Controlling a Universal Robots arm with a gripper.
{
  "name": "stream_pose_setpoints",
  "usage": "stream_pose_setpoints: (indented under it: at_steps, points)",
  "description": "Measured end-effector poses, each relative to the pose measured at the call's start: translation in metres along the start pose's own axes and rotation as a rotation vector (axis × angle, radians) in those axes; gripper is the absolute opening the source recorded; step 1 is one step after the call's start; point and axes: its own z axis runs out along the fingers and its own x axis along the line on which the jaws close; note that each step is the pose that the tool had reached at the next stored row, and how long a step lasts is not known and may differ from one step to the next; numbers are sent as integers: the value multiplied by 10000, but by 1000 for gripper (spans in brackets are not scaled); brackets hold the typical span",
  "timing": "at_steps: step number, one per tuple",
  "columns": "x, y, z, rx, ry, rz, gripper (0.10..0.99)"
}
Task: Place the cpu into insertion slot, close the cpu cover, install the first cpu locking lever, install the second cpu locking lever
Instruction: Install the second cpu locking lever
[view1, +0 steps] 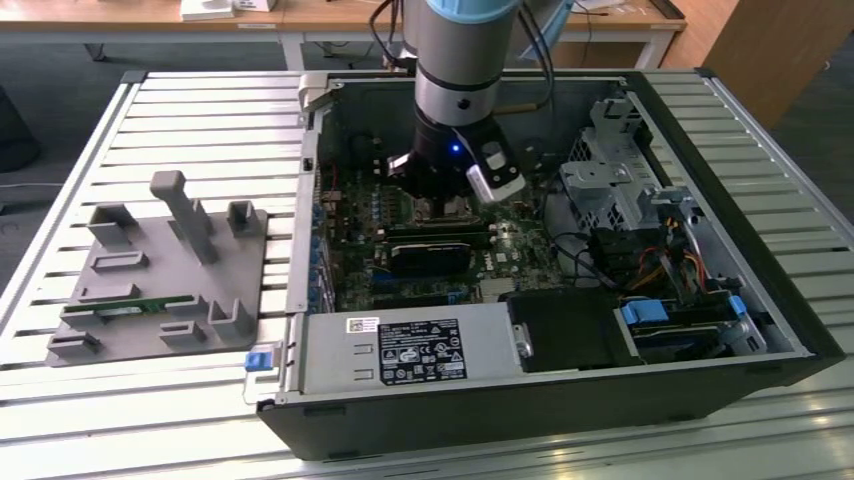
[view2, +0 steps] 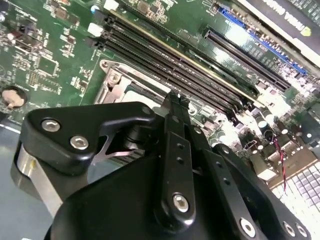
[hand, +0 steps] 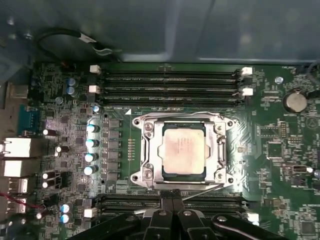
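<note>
In the first wrist view the cpu (hand: 184, 150), a dull silver square, lies flat in the insertion slot (hand: 184, 177). The silver cpu cover (hand: 150, 150) lies down around it as a frame. A thin metal locking lever (hand: 205, 190) runs along the socket edge closest to my gripper (hand: 172, 197). The black fingers are shut together just beside that edge, with nothing visibly between them. The second wrist view has the gripper (view2: 175, 100) tip low over a corner of the socket frame (view2: 115, 82). From the exterior view the gripper (view1: 445, 200) reaches down into the open computer case, above the motherboard.
Long black memory slots (hand: 170, 85) flank the socket on two sides. Capacitors (hand: 91, 142) and a coin battery (hand: 295, 101) stand nearby. A black card (view1: 434, 255), power supply (view1: 400, 350), drive cage (view1: 614, 190) and cables crowd the case. A grey fixture (view1: 160, 270) sits at the exterior view's left.
</note>
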Motion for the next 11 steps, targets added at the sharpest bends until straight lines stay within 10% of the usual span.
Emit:
stream_pose_setpoints:
  at_steps: [11]
  points:
    - [18,-35,132,-59,90,10,106]
